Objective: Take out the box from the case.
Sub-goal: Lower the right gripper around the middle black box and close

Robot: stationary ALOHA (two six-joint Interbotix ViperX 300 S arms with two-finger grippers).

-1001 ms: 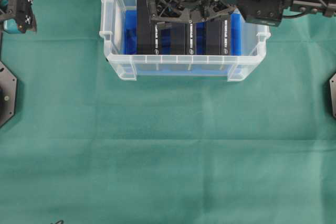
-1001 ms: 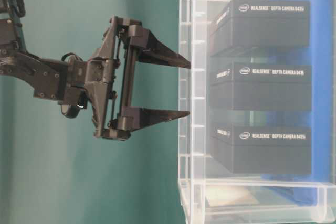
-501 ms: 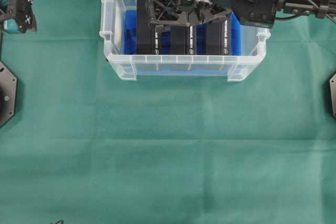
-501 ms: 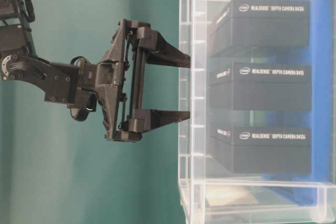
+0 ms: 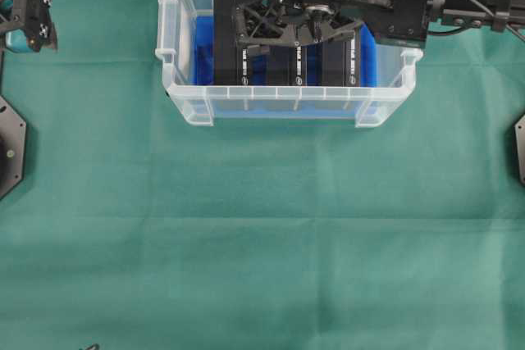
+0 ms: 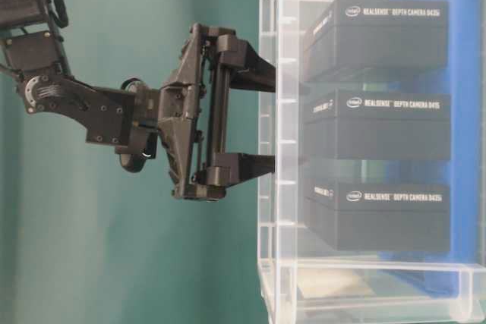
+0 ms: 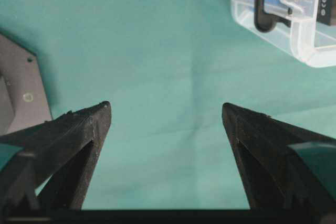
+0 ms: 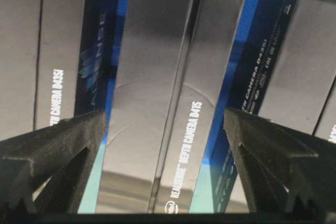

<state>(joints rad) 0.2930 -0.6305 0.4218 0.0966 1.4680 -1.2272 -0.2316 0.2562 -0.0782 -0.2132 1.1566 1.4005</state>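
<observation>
Over on the left, the left gripper (image 5: 29, 26) hangs wide apart above bare green cloth (image 5: 262, 235), well away from the case (image 5: 176, 79) and holding nothing. Inside the case three black boxes stand side by side. The middle box (image 8: 173, 103) lies directly below the right gripper (image 8: 165, 121), its long axis running between the spread, empty fingers (image 8: 58, 140), one at each flank.

Robotics lab bench, green cloth (image 5: 262, 243) covering the table, black arm-mount plates (image 5: 10, 149) at its edges
</observation>
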